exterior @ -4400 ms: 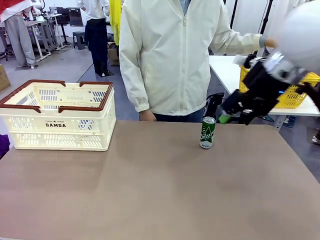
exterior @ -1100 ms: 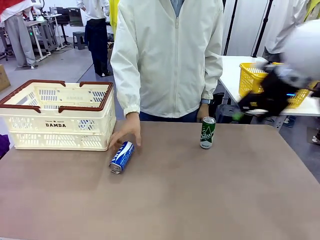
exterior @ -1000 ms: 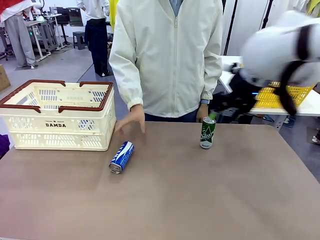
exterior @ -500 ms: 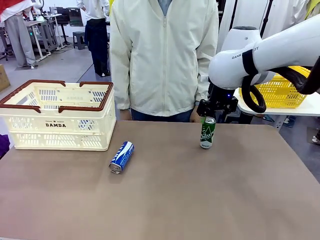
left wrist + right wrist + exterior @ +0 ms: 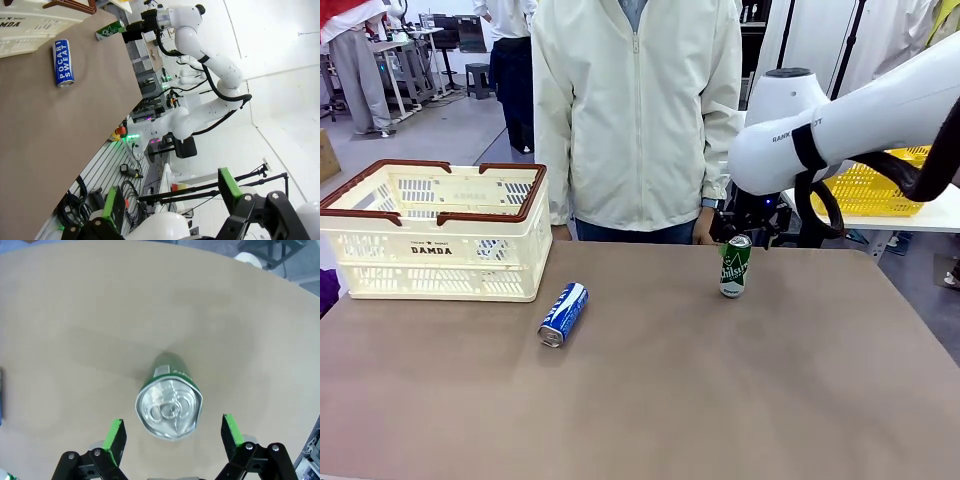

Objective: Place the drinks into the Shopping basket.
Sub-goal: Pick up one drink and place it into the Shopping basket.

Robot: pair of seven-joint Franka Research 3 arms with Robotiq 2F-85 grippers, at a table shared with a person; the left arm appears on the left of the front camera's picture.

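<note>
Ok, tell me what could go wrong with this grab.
The green can stands upright and slim under the open right gripper; clipping its rim could topple it. The person's hand hangs close behind the can, so a descent might brush it. The blue can lies on its side and may roll later.

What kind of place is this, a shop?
Probably a robot lab playing shop: a white robot arm hovers over a green drink can, and a cream slotted plastic basket sits on the brown table.
</note>
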